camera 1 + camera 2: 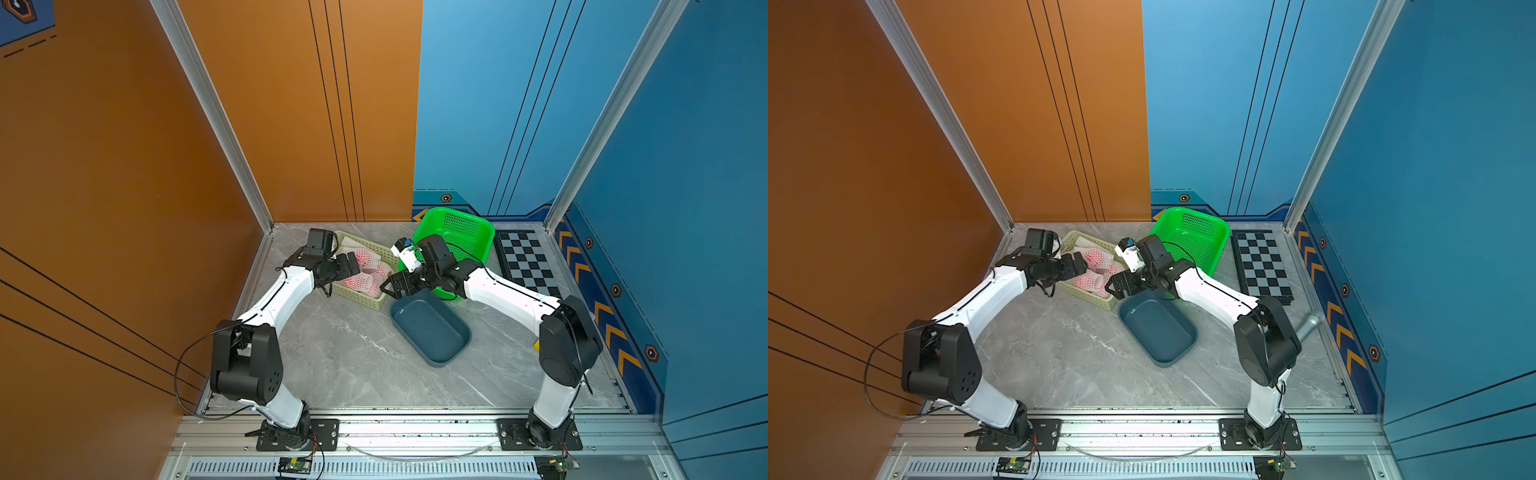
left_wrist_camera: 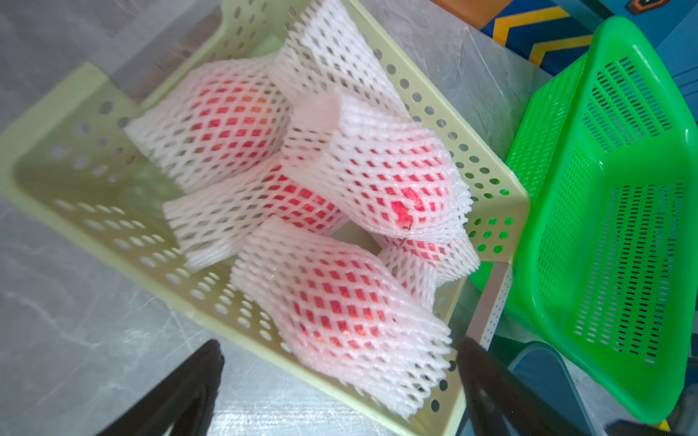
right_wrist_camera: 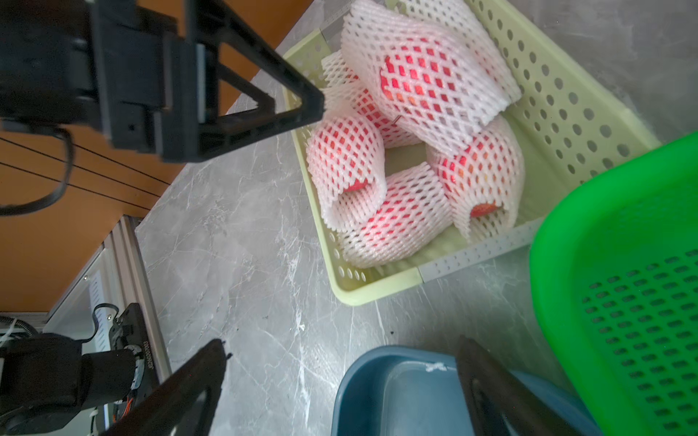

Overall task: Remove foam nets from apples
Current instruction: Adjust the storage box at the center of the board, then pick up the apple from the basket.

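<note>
White foam nets (image 2: pixel 377 170) wrap red apples (image 2: pixel 406 211) in the pale basket (image 2: pixel 49 113), just ahead of my left end effector (image 2: pixel 340 353); its fingers are spread and grip nothing. My right end effector (image 3: pixel 343 345) is likewise spread and empty, with the basket ahead of it and the blue tray (image 3: pixel 377 396) beneath it.

**Top views, stereo pair:** mounted high over the front rail (image 1: pixel 415 428), facing down and rearward, distant. Both top views hold the whole table (image 1: pixel 353 365), left arm (image 1: pixel 282 299), right arm (image 1: pixel 507 291), yellow basket (image 1: pixel 361 297), green basket (image 1: pixel 457 224) and tray (image 1: pixel 432 328). Framing is near-equal, offset sideways.

**Left wrist view:** close, looking steeply down past the left gripper (image 2: pixel 340 343) into the yellow basket (image 2: pixel 49 102).

**Right wrist view:** close, low over the tray (image 3: pixel 396 385), looking past the right gripper (image 3: pixel 342 342) toward the yellow basket (image 3: pixel 377 290).

**Shared by wrist views:** yellow basket, green basket (image 2: pixel 623 188), tray corner, table.
</note>
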Tool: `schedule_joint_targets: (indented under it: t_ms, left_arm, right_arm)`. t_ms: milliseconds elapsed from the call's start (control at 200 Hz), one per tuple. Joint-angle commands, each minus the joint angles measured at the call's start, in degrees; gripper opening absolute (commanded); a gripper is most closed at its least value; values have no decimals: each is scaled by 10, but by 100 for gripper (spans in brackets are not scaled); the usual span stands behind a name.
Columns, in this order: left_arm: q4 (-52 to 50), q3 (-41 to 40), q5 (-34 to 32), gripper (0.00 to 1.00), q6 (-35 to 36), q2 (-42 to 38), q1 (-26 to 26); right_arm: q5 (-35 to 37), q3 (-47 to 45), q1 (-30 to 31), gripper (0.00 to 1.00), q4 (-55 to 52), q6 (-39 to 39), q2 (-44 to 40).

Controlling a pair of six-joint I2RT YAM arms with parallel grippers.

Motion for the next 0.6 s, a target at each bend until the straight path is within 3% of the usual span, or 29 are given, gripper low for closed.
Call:
schedule_joint_targets:
  t_ms: [0, 371, 591]
  left_arm:
    - [-43, -17, -37, 99, 5, -51, 23]
    - [-52, -107, 4, 98, 8, -183, 104]
    - [-54, -141, 23, 98, 11, -210, 128]
  right_arm:
    - [2, 49, 9, 96, 4, 1, 42]
    - [48, 174, 40, 94, 1, 11, 172]
    - [77, 222, 51, 79, -7, 15, 209]
